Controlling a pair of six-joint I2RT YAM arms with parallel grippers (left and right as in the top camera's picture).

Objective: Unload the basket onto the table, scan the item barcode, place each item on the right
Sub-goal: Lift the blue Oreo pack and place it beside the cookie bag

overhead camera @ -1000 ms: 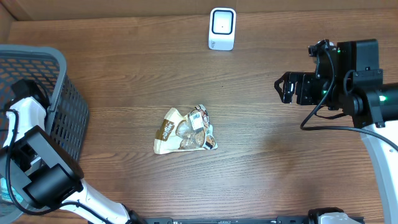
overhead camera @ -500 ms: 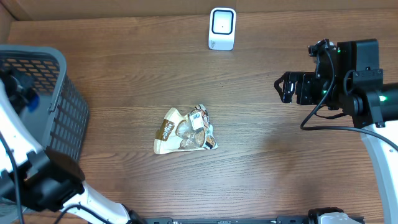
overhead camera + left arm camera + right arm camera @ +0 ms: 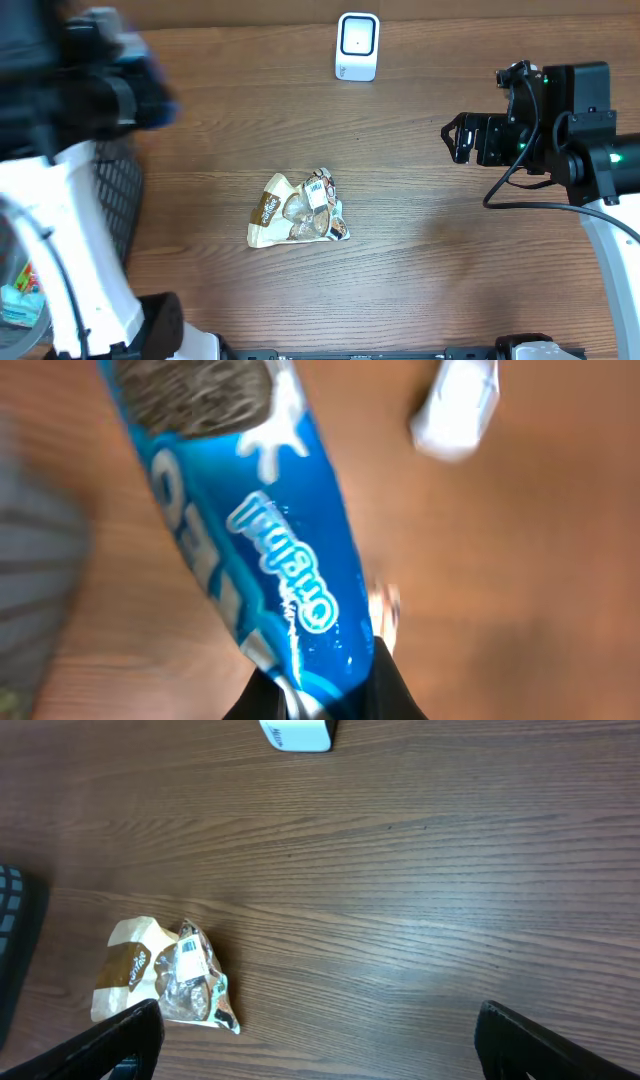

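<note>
The pack [image 3: 270, 540] in my left gripper [image 3: 318, 690] is bright blue, with white letters, a white splash and a dark brown cookie on it. My fingers [image 3: 395, 695] are black. The table [image 3: 450, 260] is brown wood with thin dark lines. The scanner [image 3: 357, 45] is white with a pale face in a dark outline. The snack bag [image 3: 297, 210] is tan and cream with a small white label. The basket [image 3: 125, 195] is dark grey with a grid of little holes. My right gripper [image 3: 452, 140] is black, with small green lights [image 3: 616, 158] nearby. My left arm [image 3: 60, 230] is white.

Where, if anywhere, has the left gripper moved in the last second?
Yes. The left gripper, holding the blue cookie pack, swung from over the basket toward the scanner.
</note>
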